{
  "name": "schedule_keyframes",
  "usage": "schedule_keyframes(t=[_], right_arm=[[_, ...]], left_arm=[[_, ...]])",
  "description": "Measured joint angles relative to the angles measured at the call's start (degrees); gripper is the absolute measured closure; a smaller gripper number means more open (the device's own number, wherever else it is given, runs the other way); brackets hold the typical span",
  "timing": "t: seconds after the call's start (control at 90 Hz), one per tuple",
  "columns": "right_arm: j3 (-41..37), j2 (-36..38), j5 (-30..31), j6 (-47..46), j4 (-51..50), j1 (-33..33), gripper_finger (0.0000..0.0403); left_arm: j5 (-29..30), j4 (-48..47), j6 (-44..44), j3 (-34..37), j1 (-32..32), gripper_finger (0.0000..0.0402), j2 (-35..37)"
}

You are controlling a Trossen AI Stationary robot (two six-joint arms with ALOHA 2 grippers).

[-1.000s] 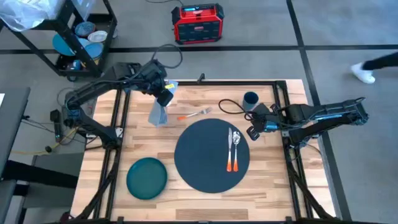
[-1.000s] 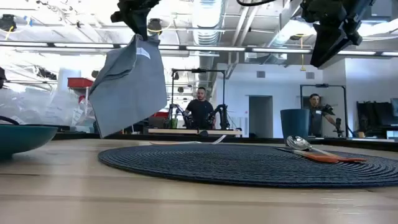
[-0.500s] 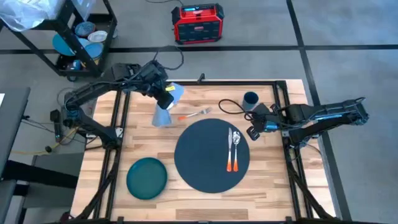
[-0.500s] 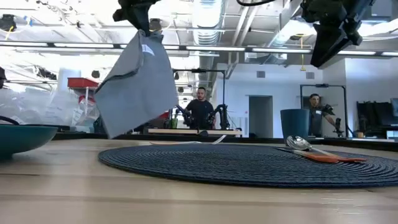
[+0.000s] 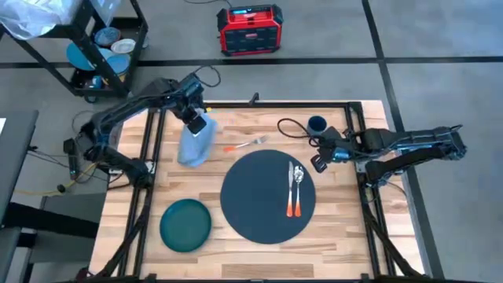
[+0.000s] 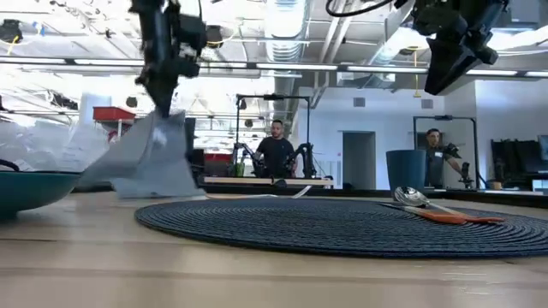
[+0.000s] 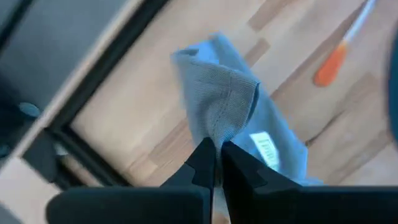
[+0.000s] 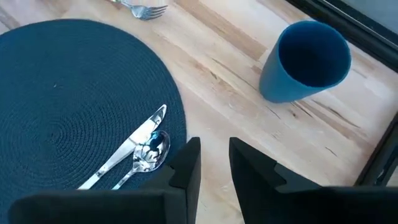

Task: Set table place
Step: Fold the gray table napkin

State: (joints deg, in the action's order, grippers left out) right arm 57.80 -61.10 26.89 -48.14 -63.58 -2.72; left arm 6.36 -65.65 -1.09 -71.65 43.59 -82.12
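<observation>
While my left gripper [image 5: 193, 122] pinches the grey napkin [image 5: 195, 145] at upper left, knife and spoon [image 5: 295, 179] lie on the place [image 5: 251, 200] mid-frame; fork [image 5: 245, 144], green plate [image 5: 185, 225] and cup [image 5: 317, 125] seem left. Right gripper [image 5: 319, 163] waits, parted.

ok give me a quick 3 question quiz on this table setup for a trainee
1. True or false: the left tool is shut on the grey cloth napkin.
2. Which items lie on the round dark mat?
A. fork and cup
B. knife and spoon
C. green plate
3. Fill in: the blue cup stands on the table near the ____ arm.

Key
1. True. The fingers pinch a fold of the napkin, whose lower end reaches the wood.
2. B. The knife and spoon lie together on the mat; the fork and green plate are off it.
3. right; the right tool hovers open nearby.
</observation>
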Motion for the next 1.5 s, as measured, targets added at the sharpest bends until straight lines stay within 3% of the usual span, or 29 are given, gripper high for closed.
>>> schedule_keyframes(t=[0.289,0.733,0.944,1.156,1.5], right_arm=[[-0.02,0.0,-0.36,0.08,1.81,1.82,0.033],[-0.02,-0.02,-2.81,1.88,4.46,4.68,0.033],[-0.02,-0.02,-4.42,3.38,4.54,5.92,0.033],[-0.02,-0.02,-4.45,5.36,5.45,6.52,0.033],[-0.02,-0.02,-4.44,7.74,5.93,6.62,0.033]], left_arm=[[-7.93,9.71,0.09,7.79,3.21,0.0401,-0.53],[-14.09,18.94,1.36,12.67,5.56,0.0401,-1.84],[-17.17,15.1,1.56,4.65,5.25,0.0401,0.95],[-17.9,9.26,3.15,-8.08,4.32,0.0401,3.81],[-15.59,5.16,8.8,-25.0,-3.01,0.0401,3.99]])
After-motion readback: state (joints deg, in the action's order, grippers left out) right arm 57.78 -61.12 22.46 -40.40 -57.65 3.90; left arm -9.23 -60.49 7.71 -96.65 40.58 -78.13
